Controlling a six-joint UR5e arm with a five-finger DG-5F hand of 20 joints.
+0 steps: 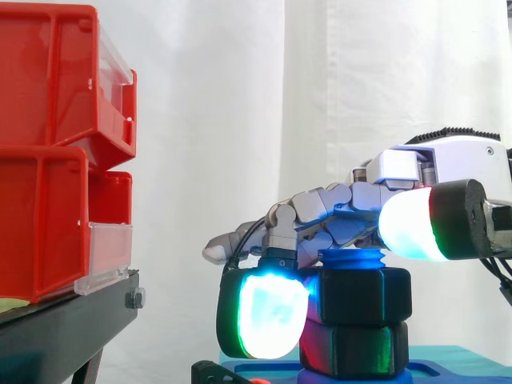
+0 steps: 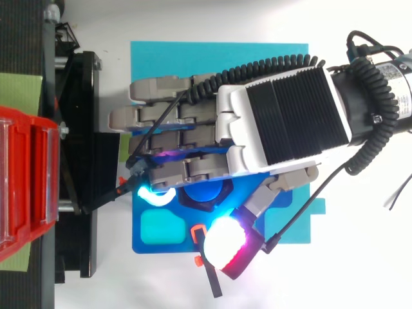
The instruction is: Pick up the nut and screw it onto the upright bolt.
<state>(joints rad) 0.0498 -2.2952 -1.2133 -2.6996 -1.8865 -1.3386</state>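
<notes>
A blue upright bolt [image 1: 352, 258] [image 2: 205, 192] rises from a blue base plate [image 2: 145, 246] and carries two black hex nuts. The upper nut [image 1: 368, 296] sits on the lower nut [image 1: 352, 348], with the bolt tip showing just above it. My hand [image 1: 448, 160] [image 2: 283, 116] reaches in from the right and lies over the bolt. One finger curls down, its glowing cyan-green pad [image 1: 264, 312] against the upper nut's left side. The thumb pad [image 1: 412, 224] [image 2: 225, 248] glows white and red on the near side, about level with the nut's top. The other fingers stretch out above.
Red bins [image 1: 48, 160] [image 2: 26, 180] are stacked on a black stand [image 1: 64, 328] to the left, close to my fingertips. The base plate lies on a cyan mat [image 2: 193, 58]. A cyan recess [image 2: 161, 226] and a small orange piece [image 2: 198, 228] sit on the plate.
</notes>
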